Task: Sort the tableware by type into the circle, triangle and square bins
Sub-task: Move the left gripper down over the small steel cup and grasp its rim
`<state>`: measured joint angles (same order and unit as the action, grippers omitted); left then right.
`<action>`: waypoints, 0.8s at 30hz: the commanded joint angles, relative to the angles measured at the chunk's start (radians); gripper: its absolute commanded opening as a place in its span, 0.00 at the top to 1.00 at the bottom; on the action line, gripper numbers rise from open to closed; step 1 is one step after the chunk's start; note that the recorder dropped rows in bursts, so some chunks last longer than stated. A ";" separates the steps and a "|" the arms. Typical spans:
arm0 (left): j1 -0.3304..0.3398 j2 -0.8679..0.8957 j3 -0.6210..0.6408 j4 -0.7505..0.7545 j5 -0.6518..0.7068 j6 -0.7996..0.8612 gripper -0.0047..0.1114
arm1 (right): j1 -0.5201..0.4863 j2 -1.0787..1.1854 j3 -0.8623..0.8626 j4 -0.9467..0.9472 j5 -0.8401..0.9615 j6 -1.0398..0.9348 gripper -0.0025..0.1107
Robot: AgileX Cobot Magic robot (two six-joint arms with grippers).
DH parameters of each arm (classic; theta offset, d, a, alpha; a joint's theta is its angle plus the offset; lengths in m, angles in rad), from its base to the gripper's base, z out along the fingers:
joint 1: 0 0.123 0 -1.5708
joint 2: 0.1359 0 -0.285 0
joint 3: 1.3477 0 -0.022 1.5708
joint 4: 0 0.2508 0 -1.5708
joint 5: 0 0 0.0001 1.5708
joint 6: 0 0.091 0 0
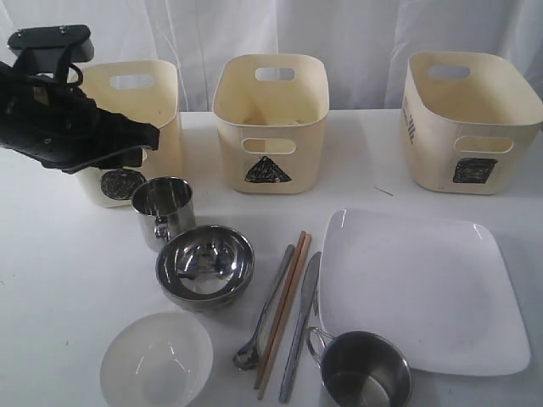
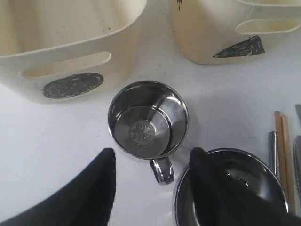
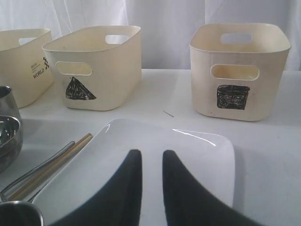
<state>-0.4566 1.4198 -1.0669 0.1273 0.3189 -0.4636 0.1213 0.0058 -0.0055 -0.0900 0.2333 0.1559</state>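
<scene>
Plainly, the tableware sits unsorted on the white table (image 1: 68,280). A polished steel bowl (image 1: 205,264), round and mirror-bright, stands upright. Just behind it is a steel mug (image 1: 163,208), upright and empty, its looped handle close to the bowl's rim. In front of the bowl is a glossy white bowl (image 1: 156,360). To the bowl's right in the exterior view, a steel spoon (image 1: 265,309), pale wooden chopsticks (image 1: 284,309) and a steel knife (image 1: 301,326) lie side by side. Further right are a second steel mug (image 1: 365,373) and a large white square plate (image 1: 424,292) with rounded corners.

Behind the bowl stand three cream plastic tubs: the circle bin (image 1: 140,110), triangle bin (image 1: 270,127) and square bin (image 1: 471,123), each with oval handle cut-outs and a black scribbled mark.

The left gripper (image 2: 153,155) hangs above the mug behind the bowl, black fingers spread wide, holding nothing. The right gripper (image 3: 151,155) hovers in front of the plate with a narrow gap between its fingers, and nothing is held.
</scene>
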 commanded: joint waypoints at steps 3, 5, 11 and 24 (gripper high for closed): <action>-0.007 0.070 -0.003 -0.001 0.003 -0.047 0.48 | -0.003 -0.006 0.006 -0.007 -0.004 0.001 0.84; -0.007 0.079 -0.003 0.009 -0.005 -0.047 0.48 | -0.003 -0.006 0.006 -0.007 -0.004 0.001 0.84; -0.004 0.119 -0.005 0.018 -0.022 -0.047 0.48 | -0.003 -0.006 0.006 -0.007 -0.004 0.001 0.84; 0.014 0.215 -0.077 0.039 -0.043 -0.047 0.48 | -0.003 -0.006 0.006 -0.007 -0.004 0.001 0.84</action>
<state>-0.4432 1.6233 -1.1373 0.1602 0.2733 -0.5036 0.1213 0.0058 -0.0055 -0.0900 0.2333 0.1559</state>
